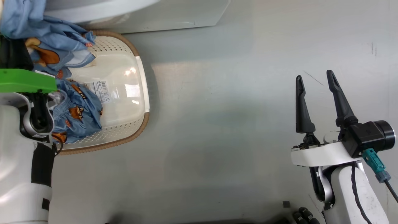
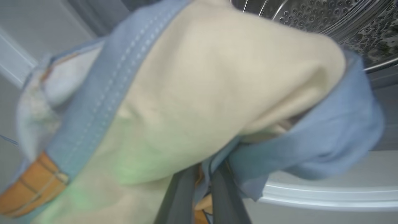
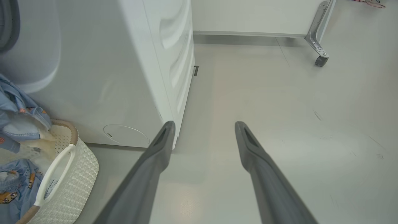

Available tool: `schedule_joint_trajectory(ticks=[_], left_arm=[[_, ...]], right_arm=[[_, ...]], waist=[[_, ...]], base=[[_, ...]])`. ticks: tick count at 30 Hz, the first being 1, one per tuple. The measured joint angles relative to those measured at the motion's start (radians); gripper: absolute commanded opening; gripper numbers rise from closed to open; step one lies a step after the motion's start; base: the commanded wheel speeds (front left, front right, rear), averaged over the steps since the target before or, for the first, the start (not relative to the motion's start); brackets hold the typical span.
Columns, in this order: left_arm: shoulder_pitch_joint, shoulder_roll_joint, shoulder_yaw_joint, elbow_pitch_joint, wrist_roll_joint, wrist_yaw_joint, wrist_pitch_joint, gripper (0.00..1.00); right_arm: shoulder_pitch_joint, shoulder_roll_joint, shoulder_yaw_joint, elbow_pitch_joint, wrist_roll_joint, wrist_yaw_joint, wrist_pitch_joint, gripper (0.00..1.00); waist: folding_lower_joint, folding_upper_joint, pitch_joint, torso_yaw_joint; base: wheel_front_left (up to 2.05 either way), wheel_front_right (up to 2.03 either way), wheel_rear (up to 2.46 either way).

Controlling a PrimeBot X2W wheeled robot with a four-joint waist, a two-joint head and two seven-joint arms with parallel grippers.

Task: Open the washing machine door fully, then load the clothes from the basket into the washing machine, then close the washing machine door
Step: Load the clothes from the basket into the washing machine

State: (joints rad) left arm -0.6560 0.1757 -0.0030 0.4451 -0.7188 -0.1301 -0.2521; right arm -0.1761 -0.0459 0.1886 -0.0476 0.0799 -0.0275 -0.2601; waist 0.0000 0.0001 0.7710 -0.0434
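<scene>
- While the left tool (image 2: 203, 174) is clamped shut on a garment (image 2: 199, 93), its two fingers stand nearly together with a fold of blue cloth pinched between them.
- Seen from the left wrist, the garment's long axis runs on a slant from lower left to upper right. A stitched blue band follows the same line.
- It hangs in front of the steel drum (image 2: 342, 21) of the washer (image 1: 161, 18), with its upper end nearest the drum's mouth.
- Cream lining faces the left wrist camera, framed by light blue denim, with an orange patch at the lower left; the picture is blurred.
- From the head, the garment (image 1: 46, 34) drapes above the far end of the basket (image 1: 136, 133).
- Standing on the floor (image 1: 224, 130) just beside the washer's front, the basket has its long side running along the washer and its mouth facing up.
- More clothes (image 1: 77, 115), blue with orange and brown prints, lie heaped along the basket's left side, and its right half shows bare cream plastic and a barcode sticker.
- To the right, well apart from the basket, the right tool (image 1: 314, 75) hangs over the floor with its fingers spread wide and nothing between them.
- From the right wrist, bare floor stretches beyond the washer's corner (image 3: 174, 118).
</scene>
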Motion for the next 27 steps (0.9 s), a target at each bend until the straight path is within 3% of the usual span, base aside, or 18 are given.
schedule_joint_trajectory(ticks=[5,13,27], left_arm=[[0.005,0.011,-0.001,-0.112,0.012,0.0,0.0,0.0],[0.008,0.081,-0.018,-0.223,0.058,0.0,0.0,0.0],[-0.101,0.194,-0.035,-0.137,0.123,0.005,0.061,0.0]], right_arm=[[0.0,0.0,0.028,0.016,0.041,0.0,0.0,1.0],[0.002,0.0,0.077,0.029,0.107,-0.001,0.0,1.0],[0.026,0.0,0.14,0.047,0.152,-0.001,0.0,1.0]], waist=[[0.0,0.0,-0.031,-0.005],[0.0,0.0,-0.063,-0.054],[0.0,0.0,-0.1,-0.159]], base=[[0.0,0.0,0.0],[0.0,0.0,0.0],[0.0,0.0,0.0]])
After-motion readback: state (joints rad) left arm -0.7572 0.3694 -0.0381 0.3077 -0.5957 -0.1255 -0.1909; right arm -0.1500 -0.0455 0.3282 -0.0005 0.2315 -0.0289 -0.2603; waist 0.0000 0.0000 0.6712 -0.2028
